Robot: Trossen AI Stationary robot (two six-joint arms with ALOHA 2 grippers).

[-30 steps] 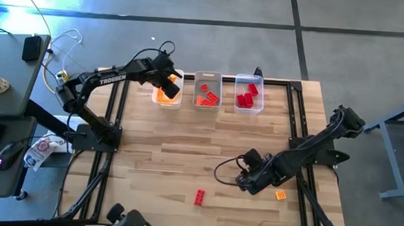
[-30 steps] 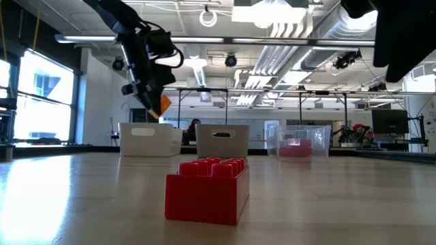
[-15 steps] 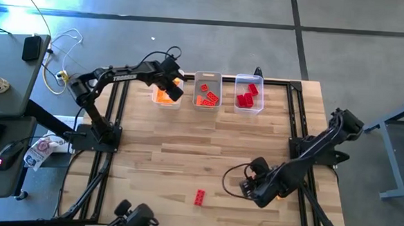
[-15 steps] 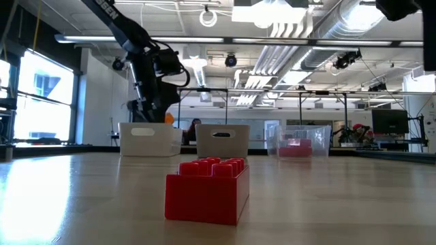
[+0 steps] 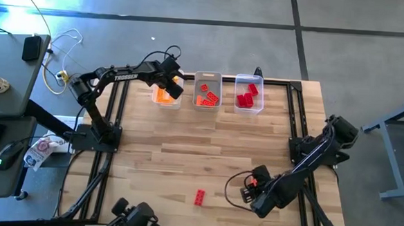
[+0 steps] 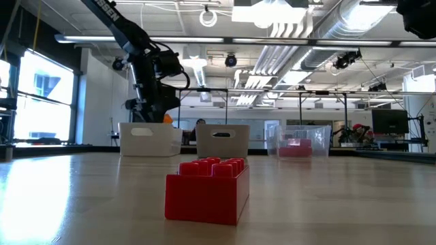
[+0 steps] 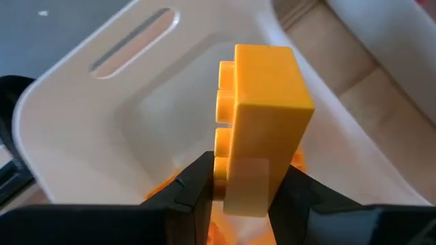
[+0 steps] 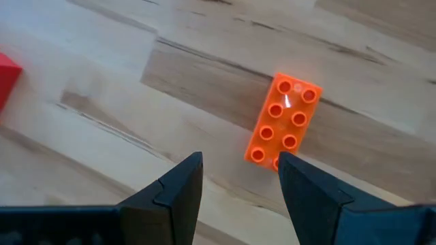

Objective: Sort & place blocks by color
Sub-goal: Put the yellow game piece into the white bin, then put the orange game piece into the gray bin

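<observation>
While the left gripper (image 7: 235, 194) grips a yellow block (image 7: 262, 129) over the white bin (image 7: 88, 116), the right gripper (image 8: 238, 177), jaws open, hovers near an orange block (image 8: 283, 122).

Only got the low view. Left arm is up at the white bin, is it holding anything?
Observer: Yes. The left pincer grips a yellow block, studs sideways, over the white bin.
Operator: Right pincer? Can't see it here.
Observer: The right pincer is open, above an orange block lying studs-up on the table, not touching it.
Operator: Other loose blocks?
Observer: Only the red block, near the table's front edge, and a small yellow one hidden under the right arm.
</observation>
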